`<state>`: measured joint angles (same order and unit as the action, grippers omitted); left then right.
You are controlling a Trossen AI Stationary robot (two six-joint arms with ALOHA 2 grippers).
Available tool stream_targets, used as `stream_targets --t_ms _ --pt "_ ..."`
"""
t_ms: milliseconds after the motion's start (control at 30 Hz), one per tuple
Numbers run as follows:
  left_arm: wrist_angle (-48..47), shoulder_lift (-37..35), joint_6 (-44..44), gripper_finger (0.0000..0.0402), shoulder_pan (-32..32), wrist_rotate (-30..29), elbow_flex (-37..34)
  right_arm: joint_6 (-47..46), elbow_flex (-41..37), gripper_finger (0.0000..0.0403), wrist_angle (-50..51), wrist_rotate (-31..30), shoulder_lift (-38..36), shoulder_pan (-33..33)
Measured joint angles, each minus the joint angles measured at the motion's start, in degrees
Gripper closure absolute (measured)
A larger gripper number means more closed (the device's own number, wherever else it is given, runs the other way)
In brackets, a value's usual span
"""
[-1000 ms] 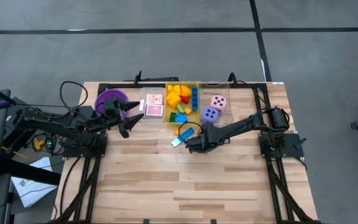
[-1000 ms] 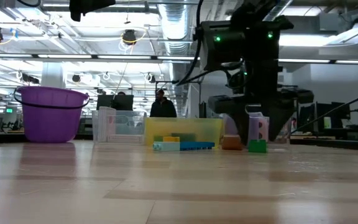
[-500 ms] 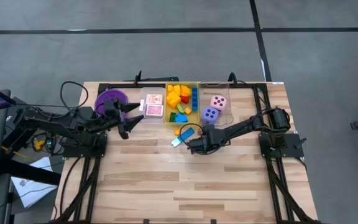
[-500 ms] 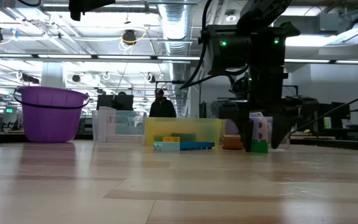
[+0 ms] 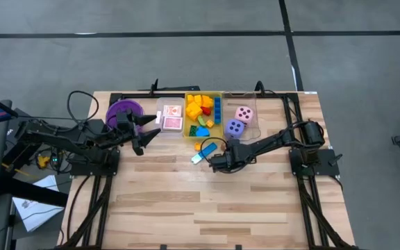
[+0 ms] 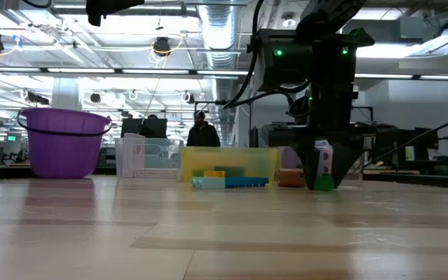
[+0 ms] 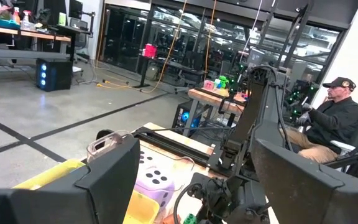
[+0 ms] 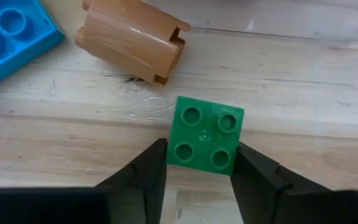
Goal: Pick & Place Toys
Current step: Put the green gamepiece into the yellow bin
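Observation:
A green four-stud block (image 8: pixel 205 135) lies studs up on the table in front of the bins, with my right gripper (image 8: pixel 199 150) shut on it; in the low view the block (image 6: pixel 323 183) shows between the dark fingers. Beside it lie an orange block (image 8: pixel 132 46) and a blue block (image 8: pixel 8 40). My left gripper (image 5: pixel 144 132) hangs open above the table's left part, near the purple bowl (image 5: pixel 122 110). More blocks fill the yellow bin (image 5: pixel 186 117), cards lie in a clear bin (image 5: pixel 161 119), and two dice lie in another clear bin (image 5: pixel 254 125). My right gripper pinches the green block by two opposite side walls (image 8: pixel 174 152) between its two fingers (image 8: pixel 149 167). The fingers come steeply from above, pointing down. The block sits flat on the table, studs up.
A long blue block (image 5: pixel 210 148) and a pale blue piece (image 5: pixel 197 158) lie on the table just left of my right gripper. The three bins stand in a row at the far edge. The near half of the wooden table (image 5: pixel 207 215) is bare.
My right gripper has shut its fingers onto the green block, which stays on the table where it was.

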<state>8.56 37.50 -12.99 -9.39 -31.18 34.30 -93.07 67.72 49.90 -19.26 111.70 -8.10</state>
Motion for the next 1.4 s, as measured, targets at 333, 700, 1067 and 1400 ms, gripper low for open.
stream_targets --t_ms 333,700,1067,1400 --pt "0.0 0.0 0.0 0.0097 0.0 0.0 0.0 -4.5 -0.1 0.0252 0.7 0.8 0.0 -2.0" --pt "0.0 0.0 0.0 0.0097 0.0 0.0 0.0 -4.9 5.8 0.0251 2.8 3.1 0.3 -5.3" --pt "0.0 0.0 0.0 0.0097 0.0 0.0 0.0 -3.9 16.5 0.0254 6.3 -1.7 0.2 -7.7" --pt "0.0 0.0 0.0 0.0097 0.0 0.0 0.0 4.3 28.0 0.0257 8.6 -8.1 0.1 -4.6"
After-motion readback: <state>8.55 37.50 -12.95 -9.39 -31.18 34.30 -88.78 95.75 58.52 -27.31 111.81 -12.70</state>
